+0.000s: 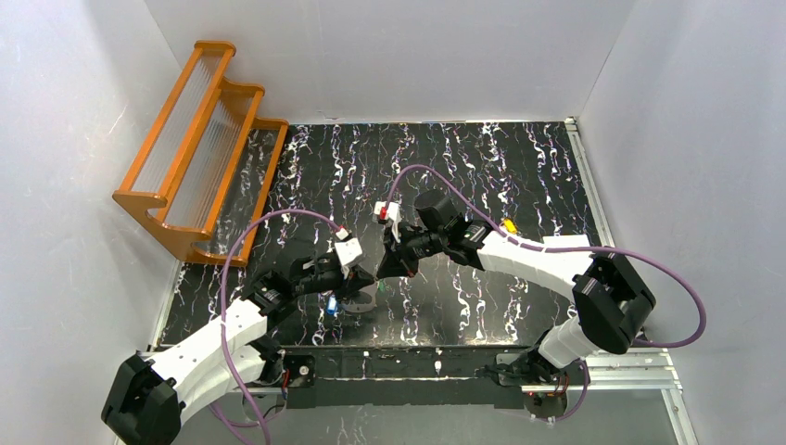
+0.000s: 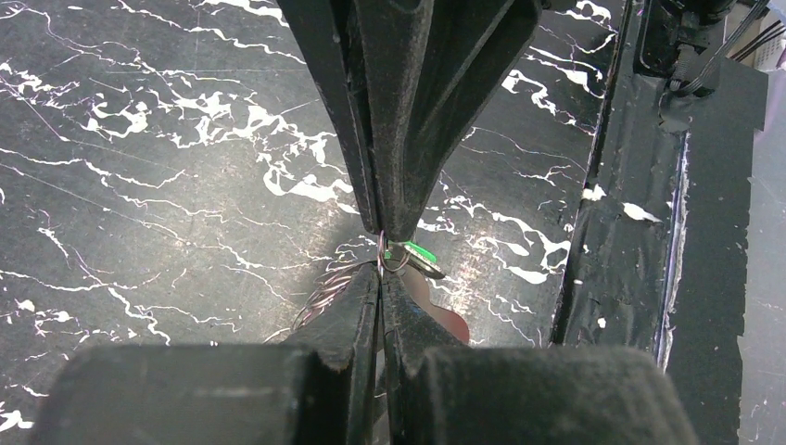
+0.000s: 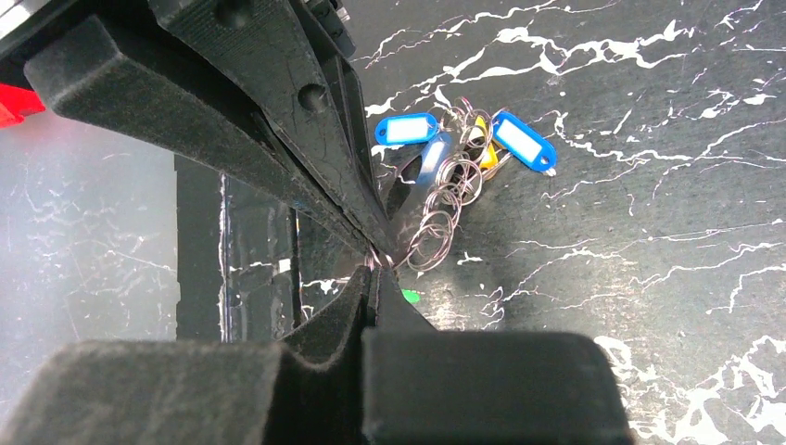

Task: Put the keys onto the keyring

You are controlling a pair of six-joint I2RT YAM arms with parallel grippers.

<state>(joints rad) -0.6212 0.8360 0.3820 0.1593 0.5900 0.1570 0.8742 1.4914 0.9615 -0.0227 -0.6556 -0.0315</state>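
Mid-threading, I judge: left gripper pinched on a thin metal ring by the small green-headed key, right gripper on the silver wire keyring trailing to one o'clock; next needs fine alignment

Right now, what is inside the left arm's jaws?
The left jaws are pressed shut on a thin metal ring, which peeks out at their tips. A green key lies just beyond. How far the ring runs between them is hidden.
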